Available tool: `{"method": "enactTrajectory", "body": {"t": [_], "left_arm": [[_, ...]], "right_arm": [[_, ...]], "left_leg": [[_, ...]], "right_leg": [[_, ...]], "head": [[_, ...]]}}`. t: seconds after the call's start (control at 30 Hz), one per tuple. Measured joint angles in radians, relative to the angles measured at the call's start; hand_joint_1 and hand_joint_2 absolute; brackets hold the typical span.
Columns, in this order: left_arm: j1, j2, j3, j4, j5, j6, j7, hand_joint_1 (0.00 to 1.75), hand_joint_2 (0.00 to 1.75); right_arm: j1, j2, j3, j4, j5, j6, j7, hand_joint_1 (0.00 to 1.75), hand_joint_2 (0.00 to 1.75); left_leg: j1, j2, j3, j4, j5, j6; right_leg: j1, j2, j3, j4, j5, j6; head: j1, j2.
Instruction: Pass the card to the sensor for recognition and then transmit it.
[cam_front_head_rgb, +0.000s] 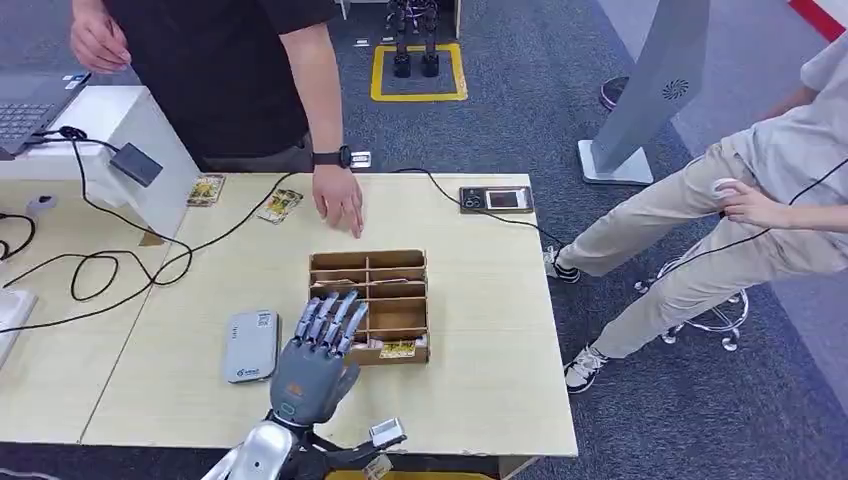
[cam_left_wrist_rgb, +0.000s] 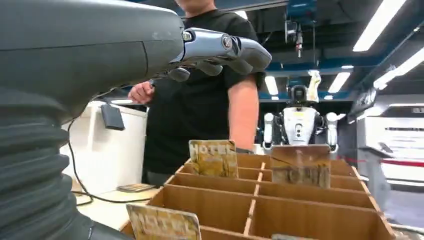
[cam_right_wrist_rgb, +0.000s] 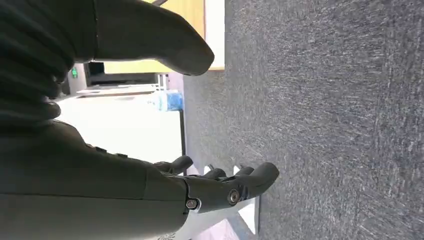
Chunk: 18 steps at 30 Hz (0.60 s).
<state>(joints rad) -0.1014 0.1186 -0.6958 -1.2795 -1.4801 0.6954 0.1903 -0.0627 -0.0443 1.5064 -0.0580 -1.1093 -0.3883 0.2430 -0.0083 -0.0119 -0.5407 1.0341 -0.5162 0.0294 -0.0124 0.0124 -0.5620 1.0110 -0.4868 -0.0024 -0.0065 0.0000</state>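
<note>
Over the near half of the light wooden bench (cam_front_head_rgb: 480, 300), the left robot hand (cam_front_head_rgb: 318, 352) hovers with its fingers stretched out and slightly apart, holding nothing, its fingertips above the near left part of a brown cardboard divider box (cam_front_head_rgb: 370, 262) that sits near the middle of the bench. A yellow-printed card (cam_front_head_rgb: 398, 348) stands in the box's nearest row, toward its right end; in the left wrist view, cards marked "HOTEL" (cam_left_wrist_rgb: 213, 158) stand upright in the compartments, with another worn card (cam_left_wrist_rgb: 300, 166) at the far side. Just left of the robot hand, a flat grey card sensor (cam_front_head_rgb: 250, 345) lies near the bench's front edge. Two more cards (cam_front_head_rgb: 280, 205) lie flat along the far edge, one of them (cam_front_head_rgb: 205, 189) toward the far left corner. A person in a black shirt stands behind the far edge, one hand (cam_front_head_rgb: 338, 200) lowered to the benchtop just beyond the box. A small screened device (cam_front_head_rgb: 496, 199) sits at the far right corner, a black cable passing over it. The right robot hand (cam_right_wrist_rgb: 220, 187) hangs beside the bench over grey carpet, fingers loosely extended and empty. A second person (cam_front_head_rgb: 760, 215) sits on a stool off the bench's right edge.
</note>
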Motion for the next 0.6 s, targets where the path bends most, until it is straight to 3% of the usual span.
{"method": "enactTrajectory", "body": {"t": [0.17,0.43,0.6], "left_arm": [[0.002,0.001,0.0,0.005,0.0,0.0,-0.01,0.0,1.75],[0.017,-0.002,0.01,0.011,0.0,0.0,-0.074,0.0,1.75],[0.017,-0.004,0.018,0.03,0.0,0.0,0.002,0.0,1.75]], "right_arm": [[0.0,0.0,0.001,0.0,0.0,0.0,0.0,0.0,1.75],[0.0,0.0,0.001,0.0,-0.002,0.0,-0.003,0.0,1.75],[0.0,0.0,0.002,0.0,-0.01,-0.001,0.0,0.0,1.75]], "left_leg": [[0.0,0.0,0.0,0.0,0.0,0.0],[0.0,0.0,0.0,0.0,0.0,0.0],[0.0,0.0,0.0,0.0,0.0,0.0]], "right_leg": [[0.0,0.0,0.0,0.0,0.0,0.0],[0.0,0.0,0.0,0.0,0.0,0.0],[0.0,0.0,0.0,0.0,0.0,0.0]], "head": [[0.0,0.0],[0.0,0.0],[0.0,0.0]]}}
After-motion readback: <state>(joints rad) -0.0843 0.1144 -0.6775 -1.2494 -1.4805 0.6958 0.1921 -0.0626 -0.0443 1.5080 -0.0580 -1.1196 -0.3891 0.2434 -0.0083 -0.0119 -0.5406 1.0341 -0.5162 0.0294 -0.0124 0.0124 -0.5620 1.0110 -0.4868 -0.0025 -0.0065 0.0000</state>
